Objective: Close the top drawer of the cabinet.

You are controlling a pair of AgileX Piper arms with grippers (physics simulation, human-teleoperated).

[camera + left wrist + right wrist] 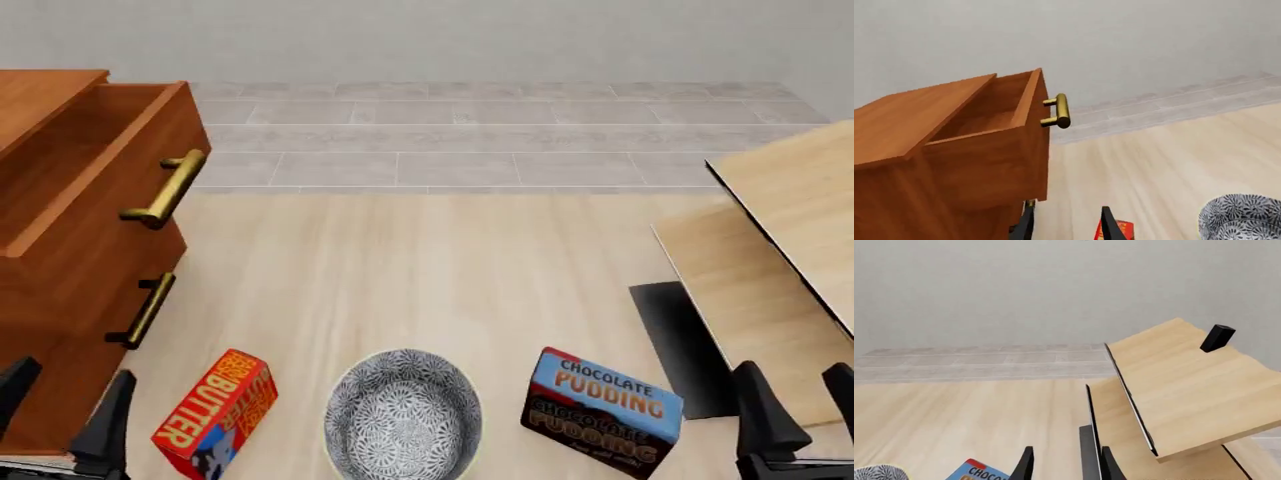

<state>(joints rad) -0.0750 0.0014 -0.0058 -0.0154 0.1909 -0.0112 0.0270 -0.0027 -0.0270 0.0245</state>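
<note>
The cabinet (60,300) stands at the table's left, reddish-brown with a flat top. Its top drawer (94,170) is pulled out, showing its plain wood inside, with a brass bar handle (167,190) on its front. The left wrist view shows the open drawer (987,107) and its handle (1061,111) from slightly above. My left gripper (60,410) is open and empty, low at the front beside the cabinet's base, well below the drawer. My right gripper (801,405) is open and empty at the front right, far from the cabinet.
A lower drawer's handle (144,310) sits under the top one. A butter box (214,410), a patterned bowl (403,415) and a chocolate pudding box (601,410) line the front. Pale wood panels (787,250) stand at the right above a dark slab (681,340).
</note>
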